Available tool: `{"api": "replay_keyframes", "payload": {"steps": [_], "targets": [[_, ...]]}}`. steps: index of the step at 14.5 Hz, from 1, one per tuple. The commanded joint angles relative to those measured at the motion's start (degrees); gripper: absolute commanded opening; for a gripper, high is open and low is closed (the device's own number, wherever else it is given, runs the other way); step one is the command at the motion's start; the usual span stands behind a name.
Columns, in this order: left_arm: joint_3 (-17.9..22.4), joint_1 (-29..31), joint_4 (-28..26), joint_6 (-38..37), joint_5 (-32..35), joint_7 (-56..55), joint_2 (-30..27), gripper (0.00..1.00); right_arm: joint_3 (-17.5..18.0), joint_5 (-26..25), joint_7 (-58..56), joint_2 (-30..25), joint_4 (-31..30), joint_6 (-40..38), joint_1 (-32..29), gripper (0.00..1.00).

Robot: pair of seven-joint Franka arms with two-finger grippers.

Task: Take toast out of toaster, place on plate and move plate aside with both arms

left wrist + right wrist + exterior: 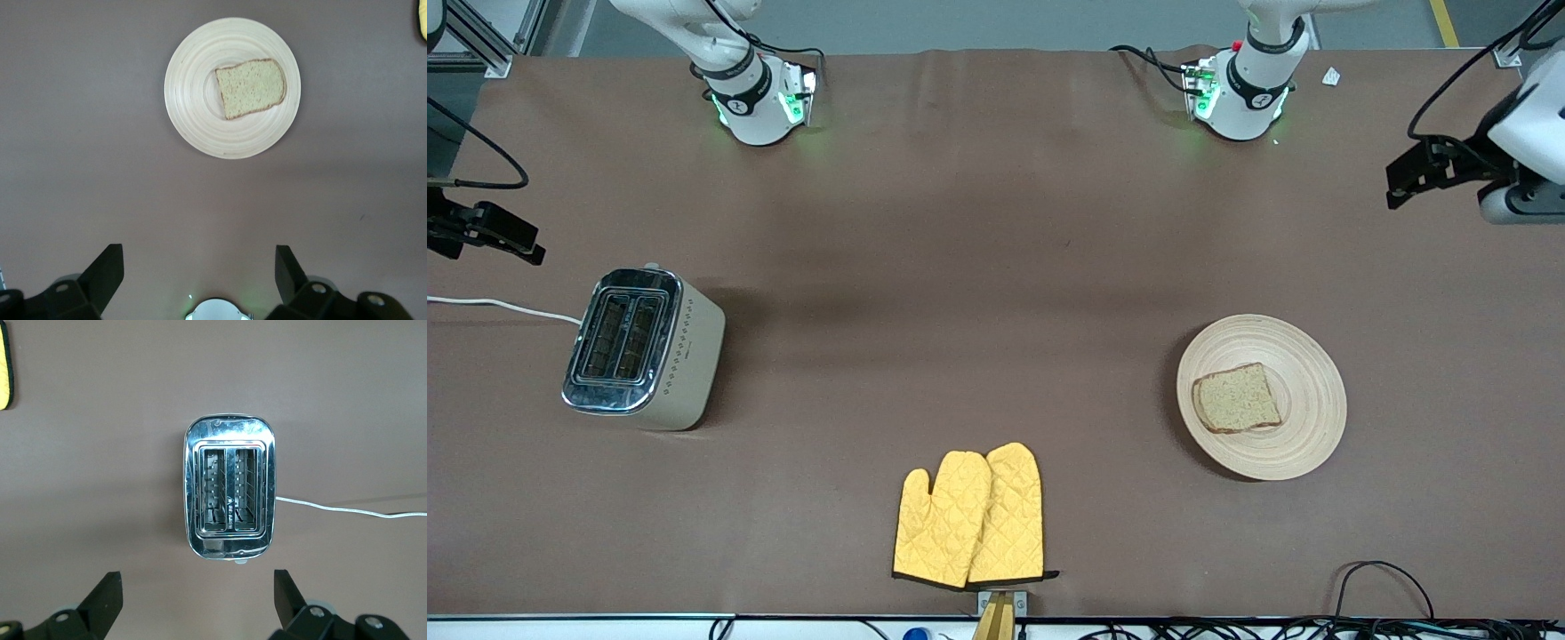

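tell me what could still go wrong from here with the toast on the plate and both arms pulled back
1. The toast lies flat and loose on the plate, off its centre; a quick push could slide it off.
2. The plate is shallow with a low rim, so an open pincer may slip on it or tip it. The left pincer and right pincer both hang open, holding nothing.
3. The oven mitts lie nearer the front camera; a plate pushed that way could snag them.

White arms (751, 98), black joint bands, green base lights, black cables.
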Motion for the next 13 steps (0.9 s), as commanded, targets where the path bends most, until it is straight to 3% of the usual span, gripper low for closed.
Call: {"api": "replay_keyframes", "payload": {"steps": [1, 4, 13], "targets": [[1.2, -1.5, -8.7, 2.6, -0.3, -0.4, -7.3, 1.0, 0.2, 0.2, -0.8, -1.1, -1.0, -0.1, -0.3, 1.0], [1.1, -1.2, -13.0, 4.9, -3.0, -0.4, -10.5, 1.0, 0.2, 0.2, -1.0, -1.3, -1.0, -0.9, -0.3, 1.0], [1.2, 0.6, -8.8, 4.0, -4.8, 0.6, -8.4, 1.0, 0.2, 0.2, -1.1, -1.4, -1.7, 0.3, 0.5, 1.0]]}}
